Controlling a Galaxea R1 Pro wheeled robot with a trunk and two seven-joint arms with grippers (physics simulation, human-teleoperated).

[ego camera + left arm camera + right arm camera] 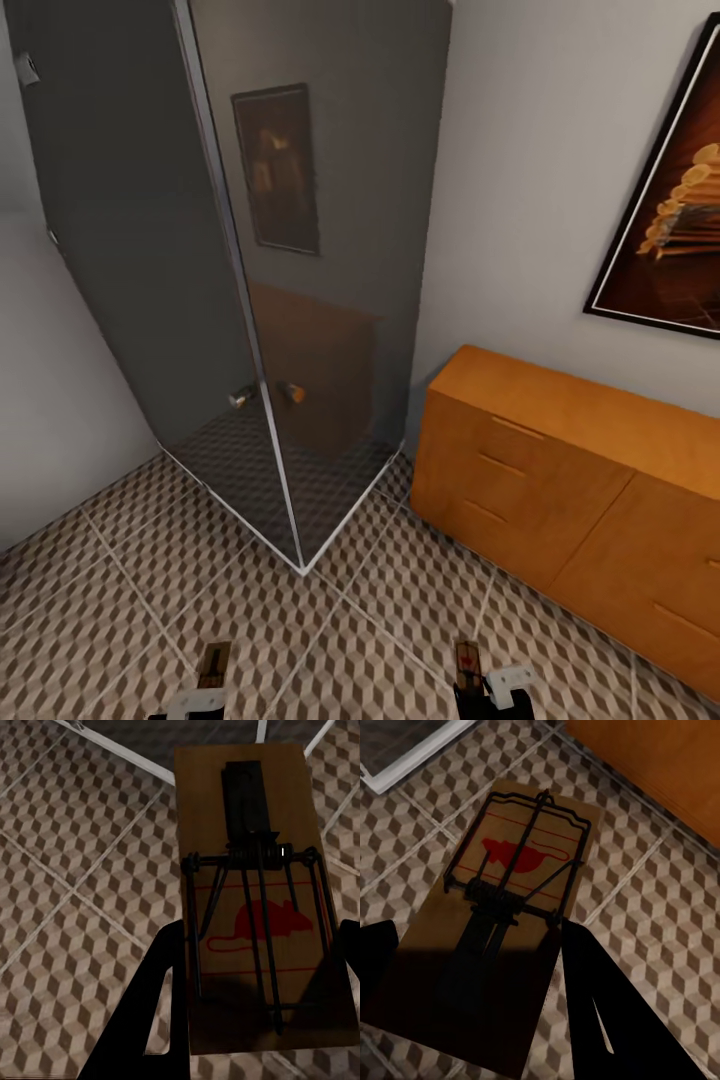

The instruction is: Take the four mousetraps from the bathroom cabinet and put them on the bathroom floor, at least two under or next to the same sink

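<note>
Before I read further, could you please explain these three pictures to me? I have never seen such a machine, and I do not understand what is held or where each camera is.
This is a simulated wheeled robot with two arms. The large picture comes from a camera on its head, looking down at the patterned bathroom floor, a grey glass shower enclosure and the orange-brown cabinet, with drawers shut.

The other two pictures come from cameras on each wrist, looking along the fingers. The left gripper holds one mousetrap above the tiles; the right gripper holds a second mousetrap near the cabinet. Each is a wooden board with a metal spring and a red mouse drawing.
</note>
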